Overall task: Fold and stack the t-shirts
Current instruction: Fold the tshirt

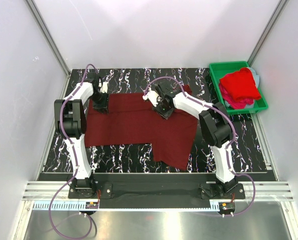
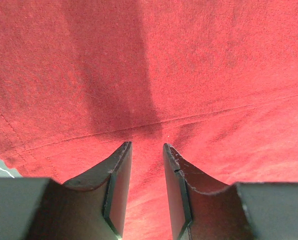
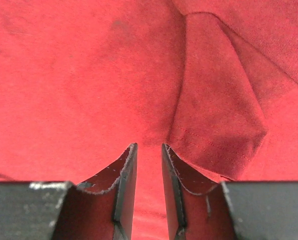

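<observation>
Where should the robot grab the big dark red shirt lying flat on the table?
The dark maroon cloth t-shirt lies spread flat, so it is probably best to pinch its thin far edge, near each far corner, coming straight down from above. Flat cloth offers nothing else to get around.

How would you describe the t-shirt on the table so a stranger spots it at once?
Find the black marbled table. Spread across its middle lies the dark maroon t-shirt. Unlike the bright red t-shirts heaped in the green bin, it lies alone.
</observation>
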You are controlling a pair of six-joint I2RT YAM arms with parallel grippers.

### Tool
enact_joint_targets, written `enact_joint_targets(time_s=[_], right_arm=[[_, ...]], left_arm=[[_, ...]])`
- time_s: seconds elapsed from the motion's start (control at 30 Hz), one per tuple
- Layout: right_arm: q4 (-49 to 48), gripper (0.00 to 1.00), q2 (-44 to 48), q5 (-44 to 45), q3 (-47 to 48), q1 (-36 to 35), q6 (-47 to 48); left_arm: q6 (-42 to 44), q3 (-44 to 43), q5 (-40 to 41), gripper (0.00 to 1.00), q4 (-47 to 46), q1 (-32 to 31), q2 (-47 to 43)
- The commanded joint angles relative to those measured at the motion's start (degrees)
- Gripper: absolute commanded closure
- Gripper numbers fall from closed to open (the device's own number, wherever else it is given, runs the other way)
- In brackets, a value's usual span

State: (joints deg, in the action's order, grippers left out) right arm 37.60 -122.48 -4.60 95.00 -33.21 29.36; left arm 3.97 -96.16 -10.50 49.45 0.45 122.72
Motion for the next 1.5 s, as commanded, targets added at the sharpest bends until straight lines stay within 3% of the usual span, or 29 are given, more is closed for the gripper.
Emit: enact_joint_targets(time_s=[0.0, 0.57, 1.1, 1.33, 1.47], right_arm=[[-1.6, 0.68, -0.1, 2.2, 0.2, 0.3, 0.8], [-3.9, 0.69, -0.3, 6.8, 0.3, 1.4, 1.0], [-0.3, 0.71, -3.2, 4.8, 2.1, 1.5, 0.3], [-0.3, 0.94, -2.8, 4.8, 2.9, 1.5, 0.2], [0.1, 0.95, -1.7, 5.0, 4.1, 1.5, 0.2]], left_arm=[[-0.4, -0.2, 0.0, 0.63, -1.1, -0.2, -2.6], [-0.4, -0.1, 0.0, 0.63, -1.2, -0.2, -2.6], [-0.4, 0.2, 0.1, 0.63, -1.2, -0.2, -2.7], [-0.4, 0.1, 0.1, 0.63, -1.3, -0.1, -2.7], [-0.4, -0.2, 0.1, 0.63, -1.2, -0.2, -2.7]])
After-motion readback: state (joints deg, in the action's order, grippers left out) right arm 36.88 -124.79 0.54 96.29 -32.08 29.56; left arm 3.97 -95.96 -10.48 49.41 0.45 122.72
